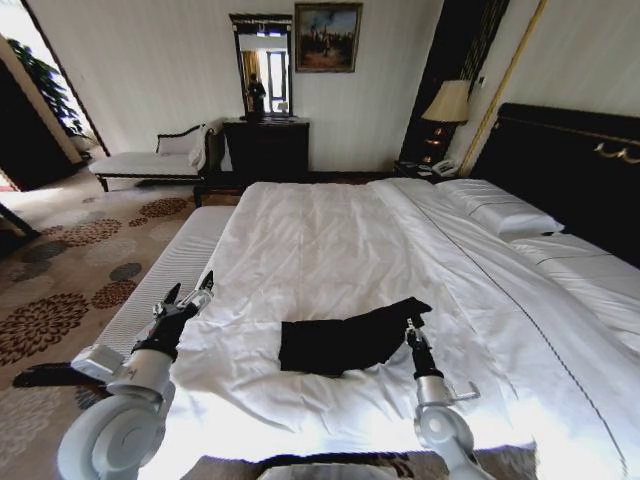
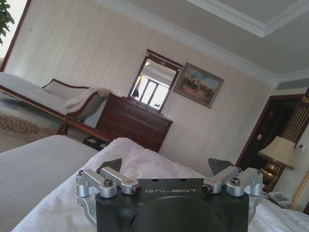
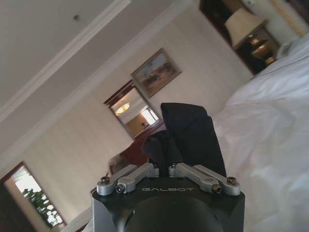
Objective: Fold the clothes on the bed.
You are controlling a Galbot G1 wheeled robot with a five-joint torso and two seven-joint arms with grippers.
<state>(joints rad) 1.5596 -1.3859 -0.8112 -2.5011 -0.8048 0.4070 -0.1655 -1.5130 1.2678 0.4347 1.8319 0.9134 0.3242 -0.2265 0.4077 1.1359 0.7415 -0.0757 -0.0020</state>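
Two arms reach out over the near end of the bed (image 1: 330, 250), a wide double with white sheets and a tall dark headboard (image 1: 570, 160) on the robot's right. On the white duvet (image 1: 340, 240), close to the near edge, lies the black T-shirt (image 1: 335, 342), bunched into a long dark strip that runs across in front of the robot.

On the right, the right end effector (image 1: 411, 330) has its fingers pinched together on the right-hand end of the shirt; that end stands up off the duvet in a dark peak, and from the right wrist view the black cloth (image 3: 188, 137) rises straight out from between the closed fingers.

On the left, the left end effector (image 1: 190, 297) hangs over the left margin of the duvet, well apart from the shirt, its fingers (image 2: 112, 164) spread wide and holding nothing.

Across the room stand a dark dresser (image 1: 266, 148) with a mirror (image 1: 262, 66), a framed painting (image 1: 327, 37), a white-cushioned chaise (image 1: 150, 162) and a bedside lamp (image 1: 448, 103).
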